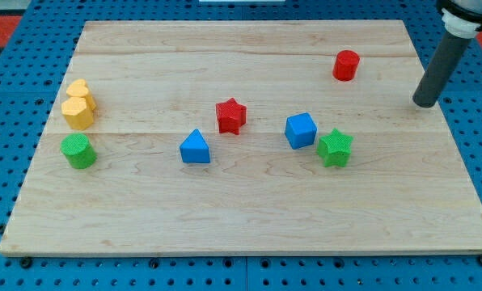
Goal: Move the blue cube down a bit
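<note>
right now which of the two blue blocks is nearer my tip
The blue cube, right of centre beside the green star. The blue triangular block sits farther toward the view's left, away from my tip.

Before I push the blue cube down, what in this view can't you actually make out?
- The rod above my tip: cut off by the view's top right corner, so the arm itself is unseen.
- The two yellow blocks at the view's left: they stand so close that one hides part of the other and their shapes stay uncertain.
- The far faces of the blue cube and the green star: turned away from the camera view.
</note>
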